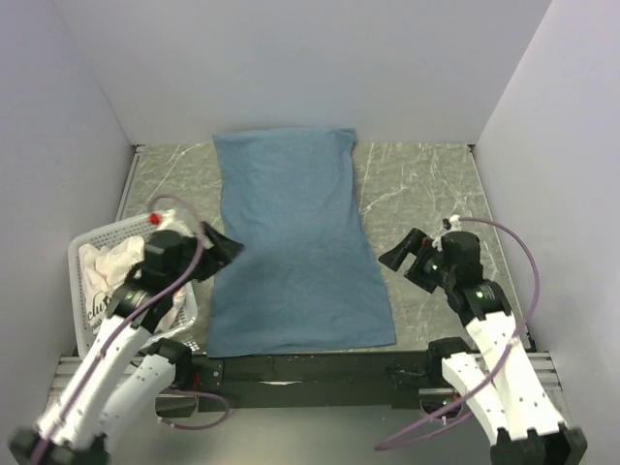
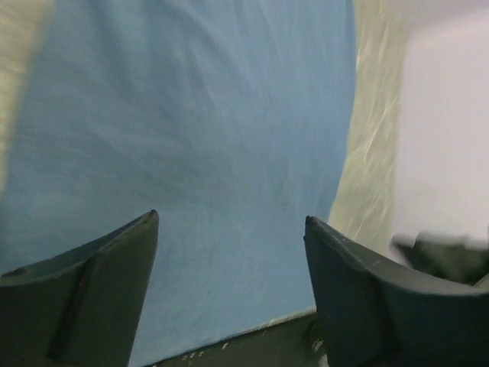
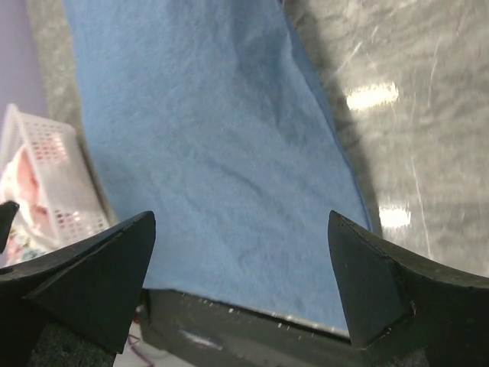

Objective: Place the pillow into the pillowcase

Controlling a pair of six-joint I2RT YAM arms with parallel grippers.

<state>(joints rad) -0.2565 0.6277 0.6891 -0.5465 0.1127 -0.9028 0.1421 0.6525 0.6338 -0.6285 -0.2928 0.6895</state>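
The blue pillowcase [image 1: 291, 247] lies flat on the marble table, long side running away from me. It also shows in the left wrist view [image 2: 191, 138] and the right wrist view [image 3: 214, 145]. The cream-white pillow [image 1: 105, 273] sits bunched in a white basket at the left, partly hidden by my left arm; its bear face does not show. My left gripper [image 1: 225, 247] is open and empty over the pillowcase's left edge [image 2: 231, 218]. My right gripper [image 1: 402, 257] is open and empty, just right of the pillowcase [image 3: 241, 217].
The white mesh basket [image 1: 85, 254] stands at the table's left near corner, and shows in the right wrist view [image 3: 53, 176]. Grey walls close in the table on three sides. The dark front rail [image 1: 310, 366] runs along the near edge.
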